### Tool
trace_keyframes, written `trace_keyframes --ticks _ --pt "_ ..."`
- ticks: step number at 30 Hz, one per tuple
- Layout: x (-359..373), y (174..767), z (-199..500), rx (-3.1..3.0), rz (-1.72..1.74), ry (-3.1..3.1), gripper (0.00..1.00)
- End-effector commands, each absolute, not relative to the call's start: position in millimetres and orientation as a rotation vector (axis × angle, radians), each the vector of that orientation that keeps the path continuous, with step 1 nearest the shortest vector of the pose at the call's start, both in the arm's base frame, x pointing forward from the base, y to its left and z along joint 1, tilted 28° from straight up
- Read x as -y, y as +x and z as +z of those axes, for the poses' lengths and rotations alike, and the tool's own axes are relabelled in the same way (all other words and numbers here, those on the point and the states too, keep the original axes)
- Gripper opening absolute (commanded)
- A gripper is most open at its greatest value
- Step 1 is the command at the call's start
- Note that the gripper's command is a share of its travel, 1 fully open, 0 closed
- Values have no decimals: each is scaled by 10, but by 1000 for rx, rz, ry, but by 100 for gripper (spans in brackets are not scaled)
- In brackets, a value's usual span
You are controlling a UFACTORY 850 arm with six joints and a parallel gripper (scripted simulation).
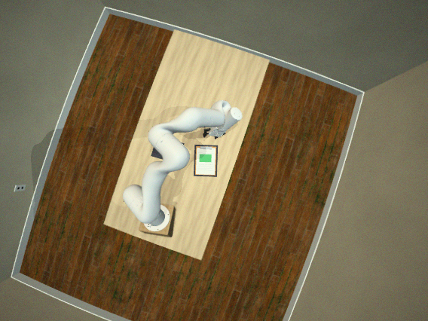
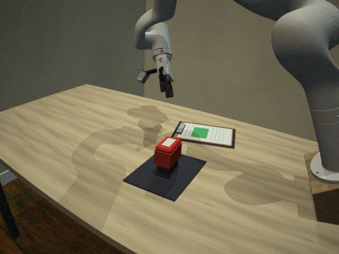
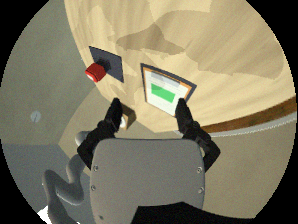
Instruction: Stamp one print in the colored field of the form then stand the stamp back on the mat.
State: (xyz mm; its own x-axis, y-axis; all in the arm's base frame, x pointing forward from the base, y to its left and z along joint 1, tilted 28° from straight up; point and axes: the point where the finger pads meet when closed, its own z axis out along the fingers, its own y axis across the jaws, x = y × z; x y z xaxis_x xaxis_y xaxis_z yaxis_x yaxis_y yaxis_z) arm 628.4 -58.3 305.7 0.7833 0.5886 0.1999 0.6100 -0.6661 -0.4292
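Black two-finger gripper (image 2: 166, 81) high above table, fingers spread wide, holding nothing. Red box-shaped stamp (image 2: 168, 155) upright mid dark rectangular mat (image 2: 140, 179). Green-field paper form (image 2: 209, 133) unmarked. Risks: off-centre descent tipping stamp; skewed grasp placing imprint outside field.

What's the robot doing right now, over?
Gripper open, empty, high over the table. Red stamp upright on its dark mat, untouched. Green field unmarked. Nothing in the way.

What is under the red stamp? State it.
The red stamp stands on a dark mat, which lies on the wooden table. The patch of mat beneath its base is hidden.
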Motion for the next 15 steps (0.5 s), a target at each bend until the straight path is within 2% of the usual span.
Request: trace_keyframes --ticks 1,15 --pt "241 6312 3100 1057 -137 -2599 100" --pt "-499 6136 3276 1461 -343 -2653 100"
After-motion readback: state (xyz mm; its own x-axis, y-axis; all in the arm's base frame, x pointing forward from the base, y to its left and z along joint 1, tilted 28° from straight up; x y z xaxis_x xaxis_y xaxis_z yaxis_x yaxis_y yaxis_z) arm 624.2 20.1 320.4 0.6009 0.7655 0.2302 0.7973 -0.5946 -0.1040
